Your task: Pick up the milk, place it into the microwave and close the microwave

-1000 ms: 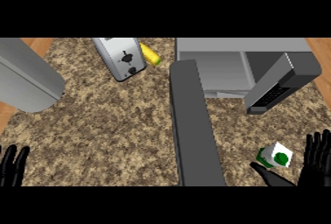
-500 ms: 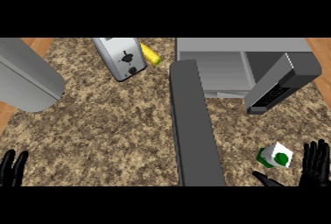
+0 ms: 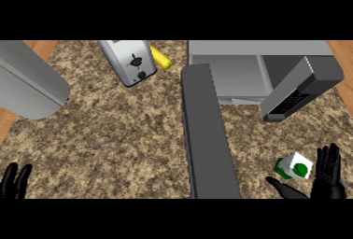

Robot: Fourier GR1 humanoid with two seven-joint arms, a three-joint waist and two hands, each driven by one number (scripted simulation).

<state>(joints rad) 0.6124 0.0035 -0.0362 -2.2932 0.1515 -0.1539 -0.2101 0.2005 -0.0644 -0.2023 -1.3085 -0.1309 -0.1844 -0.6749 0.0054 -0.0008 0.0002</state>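
Step in hand: the approach to the pick-up. The milk carton (image 3: pixel 294 166) stands on the granite counter (image 3: pixel 124 140), in front of the microwave (image 3: pixel 258 70), whose door (image 3: pixel 207 135) is swung wide open. The right hand (image 3: pixel 324 179) is just beside the carton, fingers straight, grasping nothing. The left hand (image 3: pixel 14 182) rests released at the lower left edge. Next: close fingers round the carton, then lift it toward the cavity

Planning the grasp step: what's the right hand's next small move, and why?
Probably slide the right hand left and curl its fingers round the milk. The hand is open, fingers straight, just right of the carton and not holding it; the microwave already stands open. The left hand rests at the lower left edge.
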